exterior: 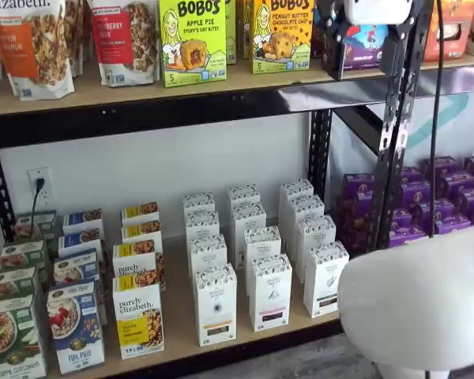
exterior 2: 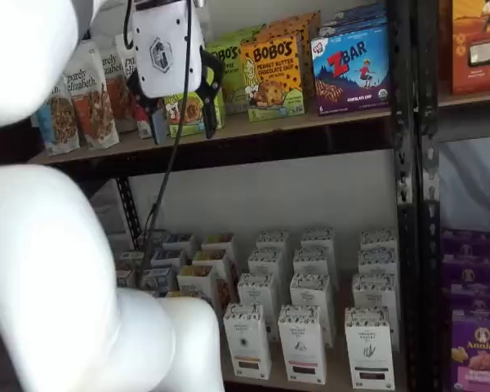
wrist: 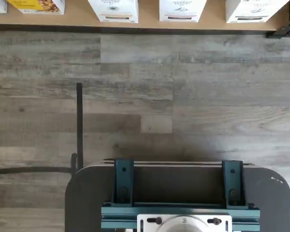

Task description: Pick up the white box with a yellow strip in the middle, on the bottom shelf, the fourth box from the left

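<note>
Three white cartons fronted the bottom shelf [exterior: 245,335]; the gripper [exterior 2: 173,102], fingers spread, hung high in front of the shelf, not over the white box [exterior: 216,304].

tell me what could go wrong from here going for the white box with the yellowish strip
1. The white box stands in a row of near-identical white cartons; grabbing a neighbour seems the likeliest slip.
2. The rows are tightly packed, so the open claw could nudge adjacent boxes.
3. The claw hangs up by the upper shelf, so its descent may brush the Bobo's boxes.
</note>
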Controlling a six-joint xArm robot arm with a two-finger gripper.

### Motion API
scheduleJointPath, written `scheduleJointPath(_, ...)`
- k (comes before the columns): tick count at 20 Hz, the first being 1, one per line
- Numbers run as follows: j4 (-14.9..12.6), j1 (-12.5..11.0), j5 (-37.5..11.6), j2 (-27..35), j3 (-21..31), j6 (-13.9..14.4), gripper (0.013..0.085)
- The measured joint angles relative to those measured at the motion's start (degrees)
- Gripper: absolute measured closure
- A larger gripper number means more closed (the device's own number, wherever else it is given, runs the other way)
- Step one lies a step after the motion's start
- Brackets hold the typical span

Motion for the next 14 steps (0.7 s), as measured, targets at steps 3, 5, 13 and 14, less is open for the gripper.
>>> scheduleJointPath(3,-0.11,0.15,-0.08,0.07,-0.09,0.1,0.013)
scheduleJointPath(5,-0.22,0.24,-0.02,0.09,-0.19,0.15,0.013)
scheduleJointPath(13,-0.5,1.58,0.2,0.1,-0.4,1.39,0.013)
scheduleJointPath(14,-0.46,1.83,0.21,0.1,-0.4,1.64,0.013)
